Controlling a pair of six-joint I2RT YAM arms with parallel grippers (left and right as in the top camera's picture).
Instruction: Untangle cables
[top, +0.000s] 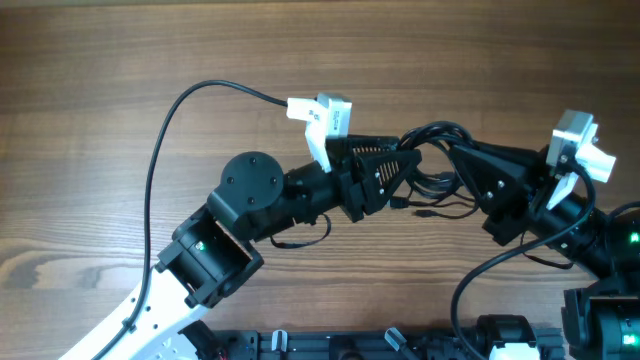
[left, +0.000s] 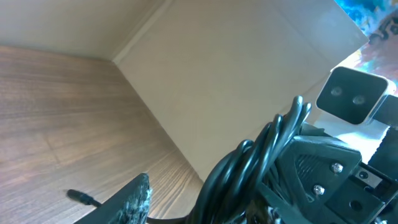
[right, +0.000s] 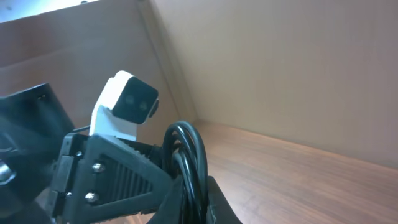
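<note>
The cables (top: 437, 133) are a bundle of thin black cords hanging in loops between my two grippers at the table's middle right. My right gripper (top: 458, 168) is shut on the cables; in the right wrist view the cords (right: 186, 140) run down between its two fingers (right: 217, 202). My left gripper (top: 408, 180) faces it from the left, jaws apart. In the left wrist view one of its fingers (left: 134, 202) stands clear of the bundle (left: 249, 168), with bare wood between; the other finger is hidden. A loose plug end (top: 425, 213) lies just below the bundle.
The left arm's own thick cable (top: 160, 150) arcs from its white camera module (top: 322, 112) across the wood to the left. The right arm's camera module (top: 580, 145) sits at the far right. A thin black strand (top: 300, 240) shows under the left arm. Arm bases line the front edge.
</note>
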